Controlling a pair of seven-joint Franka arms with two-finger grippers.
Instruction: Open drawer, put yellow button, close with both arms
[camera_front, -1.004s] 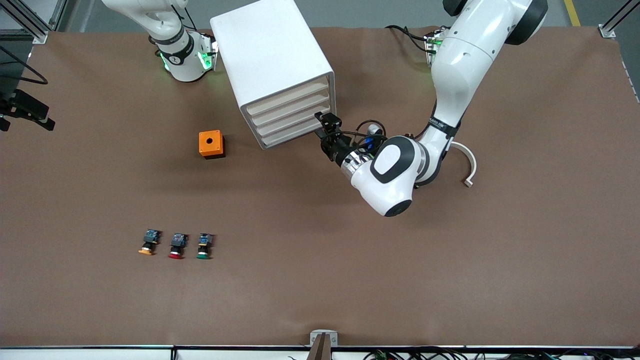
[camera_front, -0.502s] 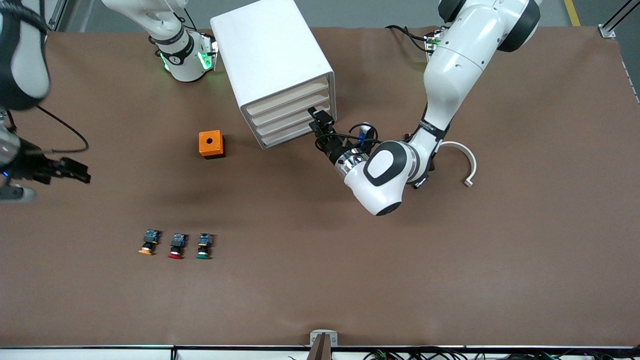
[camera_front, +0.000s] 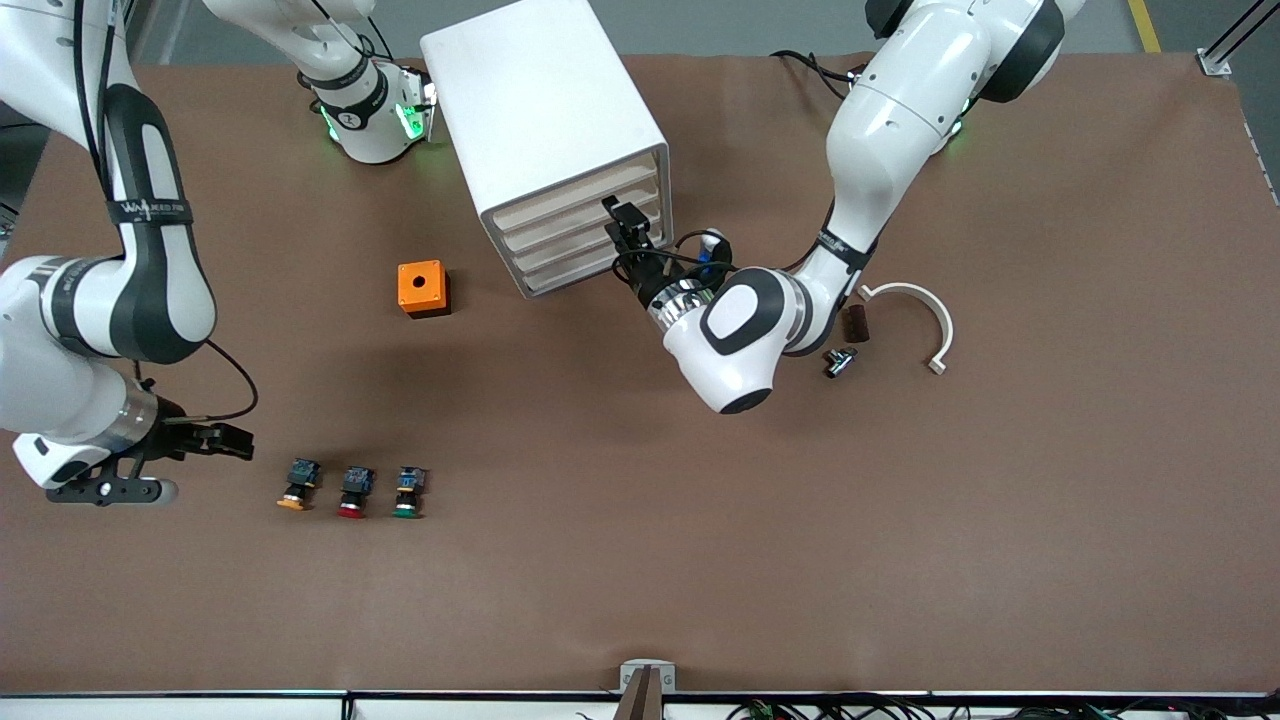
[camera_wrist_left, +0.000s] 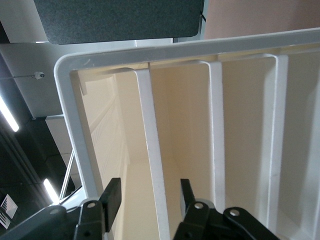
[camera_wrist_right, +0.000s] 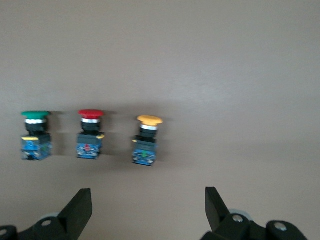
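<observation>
The white cabinet stands near the robots' bases with all its drawers pushed in. My left gripper is at the drawer fronts. In the left wrist view it is open, and its fingers straddle the front lip of the uppermost drawer without closing on it. The yellow button lies on the table near the front camera at the right arm's end, also seen in the right wrist view. My right gripper is open and empty, high above the table near the yellow button.
A red-capped button and a green-capped button lie in a row beside the yellow one. An orange box sits beside the cabinet. A white curved piece and two small parts lie toward the left arm's end.
My right arm has swung into view and come down toward the yellow button. My left gripper has moved sideways along the drawer fronts.
</observation>
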